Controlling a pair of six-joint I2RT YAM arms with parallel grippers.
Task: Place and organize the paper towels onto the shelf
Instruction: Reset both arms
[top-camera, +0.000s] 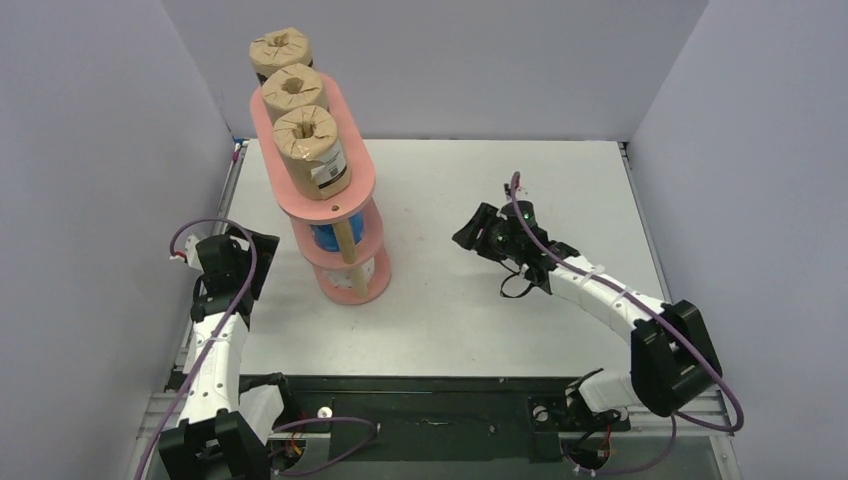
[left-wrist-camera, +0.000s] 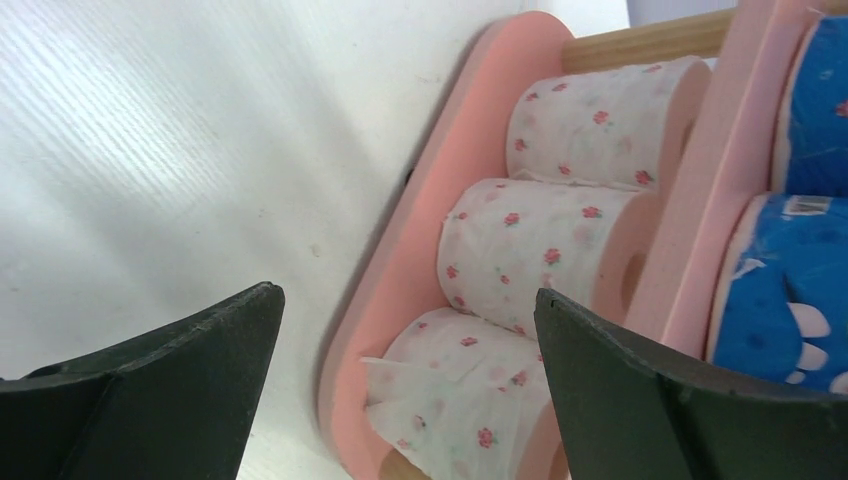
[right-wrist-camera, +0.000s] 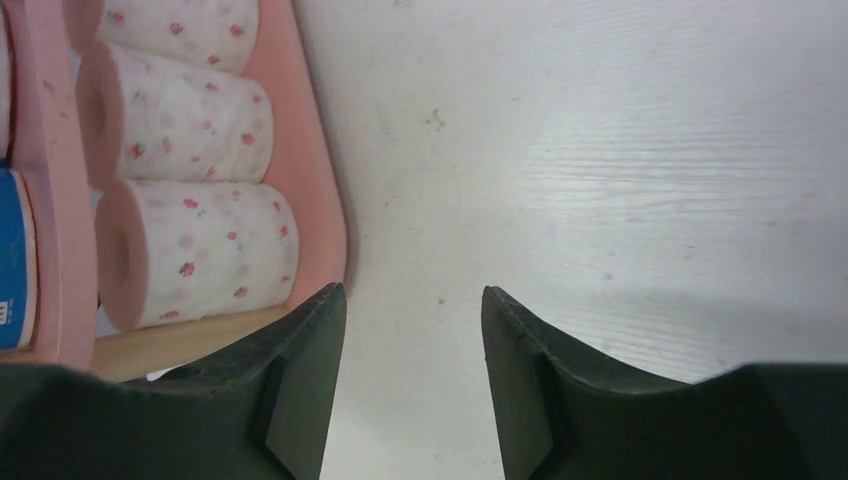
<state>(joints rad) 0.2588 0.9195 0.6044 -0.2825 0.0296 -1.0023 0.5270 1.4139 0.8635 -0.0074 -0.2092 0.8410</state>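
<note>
The paper towels (top-camera: 305, 135) are sitting in rows on the shelf (top-camera: 310, 205) on the desk (top-camera: 450, 180), while the left gripper (left-wrist-camera: 405, 300) and right gripper (right-wrist-camera: 412, 295) are hanging open and empty nearby, so a stray swing is risking toppling it.

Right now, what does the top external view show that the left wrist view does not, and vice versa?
Only the top external view shows three brown rolls on the top board of the shelf and the right end effector, apart from it. Only the left wrist view shows all three dotted white rolls in a row on the bottom board, framed by the open left end effector. Both show the pink shelf, blue rolls on the middle board and the white table.
</note>
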